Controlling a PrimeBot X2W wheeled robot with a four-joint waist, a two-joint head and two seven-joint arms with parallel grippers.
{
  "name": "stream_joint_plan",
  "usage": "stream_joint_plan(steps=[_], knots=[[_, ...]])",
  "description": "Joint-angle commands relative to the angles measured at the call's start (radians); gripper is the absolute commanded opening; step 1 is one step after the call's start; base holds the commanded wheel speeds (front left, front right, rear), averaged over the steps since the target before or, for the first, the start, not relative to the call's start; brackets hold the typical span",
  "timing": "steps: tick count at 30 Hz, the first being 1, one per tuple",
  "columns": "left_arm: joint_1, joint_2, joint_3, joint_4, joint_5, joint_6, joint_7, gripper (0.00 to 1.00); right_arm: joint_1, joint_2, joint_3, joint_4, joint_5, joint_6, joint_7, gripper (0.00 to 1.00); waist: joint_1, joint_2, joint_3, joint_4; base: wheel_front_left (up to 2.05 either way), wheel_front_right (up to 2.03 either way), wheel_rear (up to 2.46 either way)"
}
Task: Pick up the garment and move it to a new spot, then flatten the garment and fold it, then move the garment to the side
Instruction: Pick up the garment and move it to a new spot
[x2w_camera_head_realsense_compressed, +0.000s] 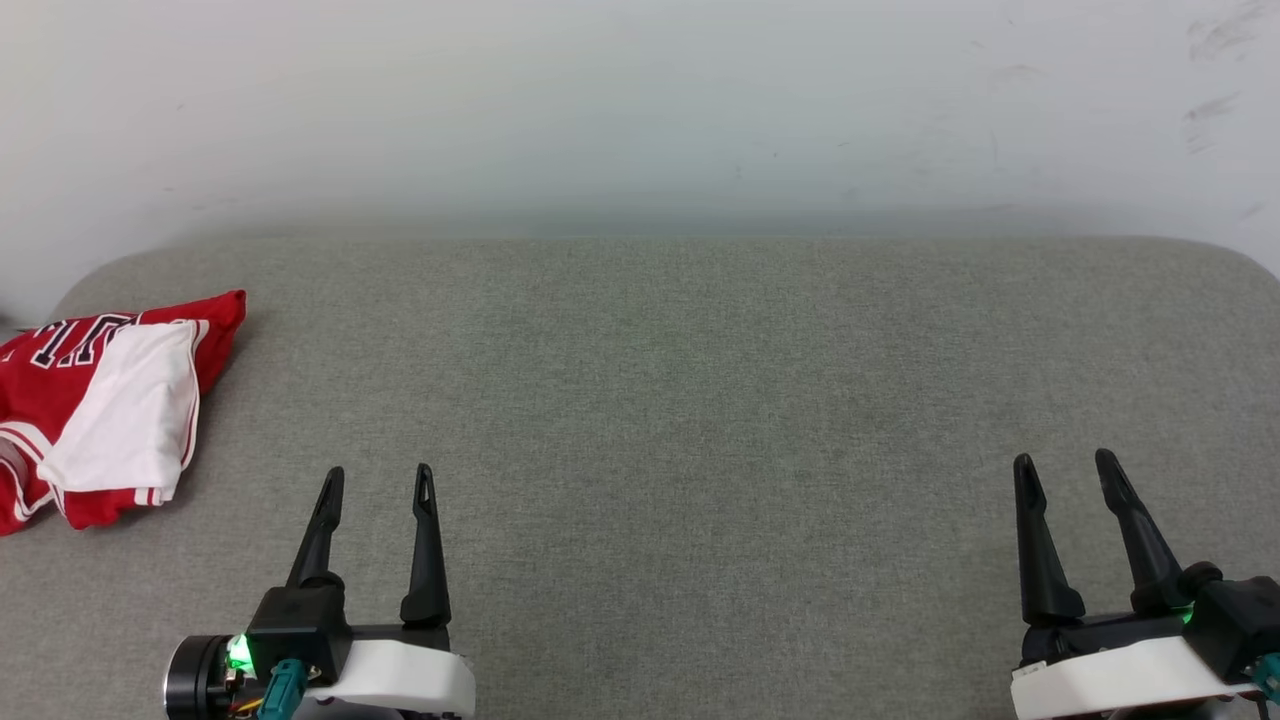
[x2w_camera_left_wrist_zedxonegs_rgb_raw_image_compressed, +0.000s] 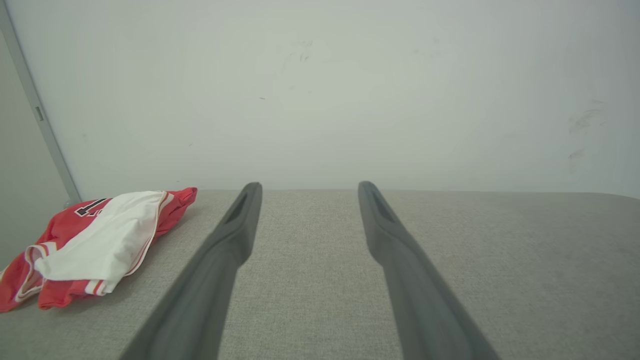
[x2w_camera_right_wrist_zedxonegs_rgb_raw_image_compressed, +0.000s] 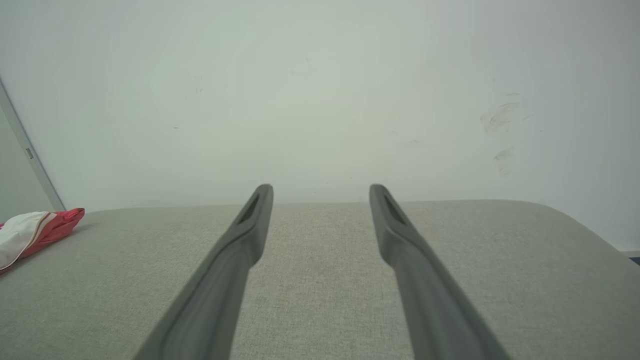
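Note:
The garment (x2w_camera_head_realsense_compressed: 110, 405) is a red jersey folded into a bundle with a white sleeve on top and part of black lettering showing. It lies at the far left of the grey cushioned surface (x2w_camera_head_realsense_compressed: 700, 400), partly cut off by the head view's left edge. The left wrist view has the garment (x2w_camera_left_wrist_zedxonegs_rgb_raw_image_compressed: 95, 240) at its left, and the right wrist view has the garment (x2w_camera_right_wrist_zedxonegs_rgb_raw_image_compressed: 35, 232) at its far left edge. My left gripper (x2w_camera_head_realsense_compressed: 378, 475) stands open and empty, just right of the garment and nearer to me. My right gripper (x2w_camera_head_realsense_compressed: 1065, 462) is open and empty at the lower right.
A pale wall (x2w_camera_head_realsense_compressed: 640, 110) rises right behind the surface. The surface's rounded back corners show at left and right. A thin grey vertical strip (x2w_camera_left_wrist_zedxonegs_rgb_raw_image_compressed: 35, 110) runs down the wall at the left, close behind the garment.

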Motion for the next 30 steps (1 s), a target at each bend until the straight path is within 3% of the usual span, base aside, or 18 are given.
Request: stream_joint_plan(steps=[1, 17, 30], knots=[[0.003, -0.002, 0.002, 0.003, -0.006, -0.003, -0.003, 1.00, 0.009, 0.001, 0.003, 0.002, 0.005, -0.001, -0.002, 1.00, 0.0000, -0.0001, 0.000, 0.001, 0.00, 0.00, 0.00], [-0.009, -0.003, 0.000, 0.014, -0.016, -0.004, -0.003, 1.00, 0.009, 0.001, 0.009, 0.012, 0.007, -0.001, -0.002, 1.00, 0.0000, -0.0001, 0.003, 0.021, 0.00, 0.00, 0.00], [-0.019, -0.003, 0.008, 0.018, -0.022, 0.002, -0.003, 1.00, 0.009, 0.001, 0.021, 0.012, -0.012, -0.001, -0.002, 1.00, 0.0000, -0.0001, 0.016, 0.131, 0.00, 0.00, 0.00]])
